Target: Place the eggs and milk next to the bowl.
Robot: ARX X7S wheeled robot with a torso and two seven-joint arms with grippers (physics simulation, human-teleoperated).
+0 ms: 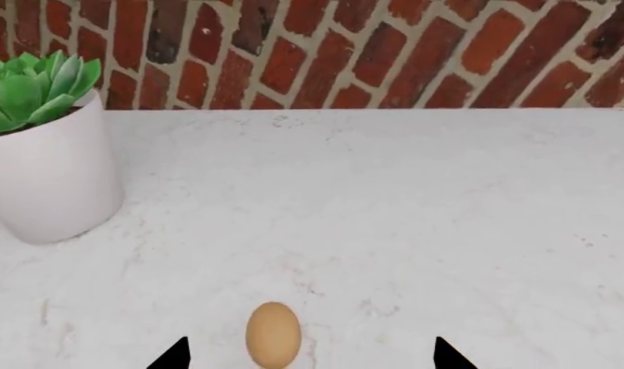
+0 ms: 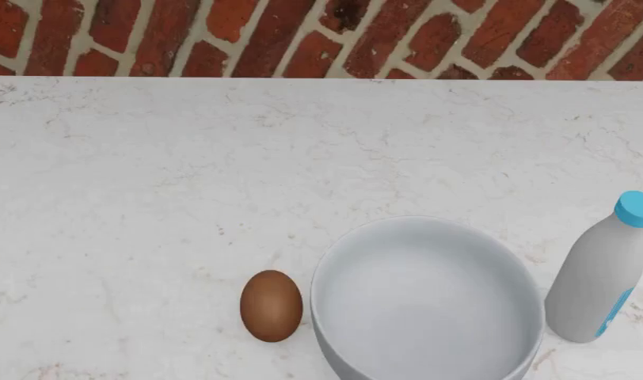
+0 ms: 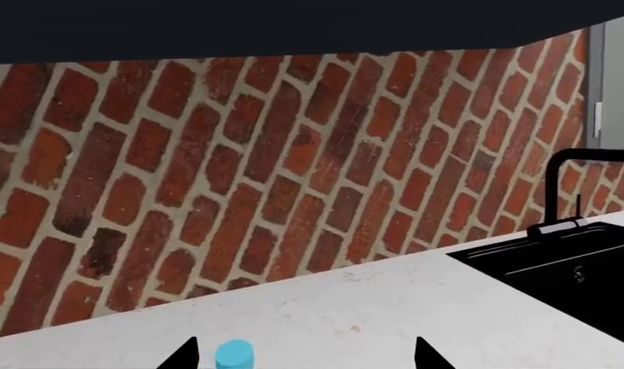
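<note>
A brown egg (image 2: 271, 305) lies on the white marble counter just left of the large white bowl (image 2: 428, 305). The milk (image 2: 602, 269), a white bottle with a light-blue cap, stands upright close to the bowl's right side. Neither gripper shows in the head view. In the left wrist view my left gripper (image 1: 310, 360) is open, and a second, lighter egg (image 1: 273, 334) lies between its dark fingertips (image 1: 174, 357) without touching them. My right gripper (image 3: 305, 358) is open too, and only the milk's blue cap (image 3: 235, 356) shows between its fingertips (image 3: 184, 357).
A white pot with a green succulent (image 1: 48, 173) stands on the counter beyond the lighter egg. A black sink (image 3: 573, 269) with a black faucet (image 3: 579, 165) is set into the counter beyond the milk. A red brick wall (image 2: 321, 36) backs the counter.
</note>
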